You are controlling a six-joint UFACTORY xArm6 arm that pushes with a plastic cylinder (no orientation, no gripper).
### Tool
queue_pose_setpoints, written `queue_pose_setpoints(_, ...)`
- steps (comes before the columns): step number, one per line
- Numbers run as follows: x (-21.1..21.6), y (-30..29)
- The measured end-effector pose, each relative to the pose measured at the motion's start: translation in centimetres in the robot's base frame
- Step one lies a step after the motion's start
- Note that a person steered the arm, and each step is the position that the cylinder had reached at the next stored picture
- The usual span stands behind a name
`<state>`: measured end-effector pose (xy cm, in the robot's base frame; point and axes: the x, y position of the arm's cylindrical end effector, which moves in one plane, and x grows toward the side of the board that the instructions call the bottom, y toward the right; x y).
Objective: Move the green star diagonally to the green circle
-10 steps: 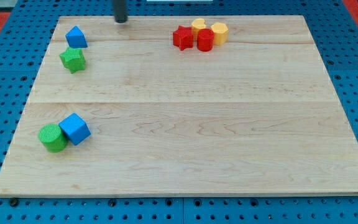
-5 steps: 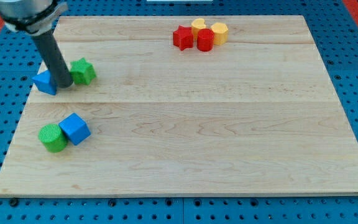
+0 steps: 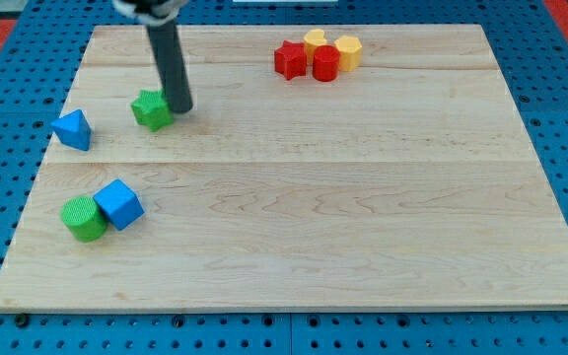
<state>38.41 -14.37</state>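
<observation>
The green star (image 3: 151,109) lies on the wooden board (image 3: 363,217) at the upper left. My tip (image 3: 179,107) stands at the star's right side, touching or almost touching it. The green circle (image 3: 84,218) sits at the lower left, pressed against a blue cube (image 3: 119,204) on its right. The star is above and to the right of the circle.
A blue triangular block (image 3: 72,129) lies left of the star near the board's left edge. At the top sit a red star (image 3: 288,60), a red cylinder (image 3: 325,63) and two yellow blocks (image 3: 348,50), clustered together.
My tip swept from the top edge down to the left blocks, then moved to the star's right side. The green star shifted right; the blue triangular block was pushed down and left.
</observation>
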Motion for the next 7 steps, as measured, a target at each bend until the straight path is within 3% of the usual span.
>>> queue_pose_setpoints(1,-2.9,1.0)
queue_pose_setpoints(2,-4.9,-2.8)
queue_pose_setpoints(3,-1.5,-3.7)
queue_pose_setpoints(4,6.2,-3.7)
queue_pose_setpoints(5,5.6,-2.5)
queue_pose_setpoints(6,-1.7,0.3)
queue_pose_setpoints(7,-6.6,-4.7)
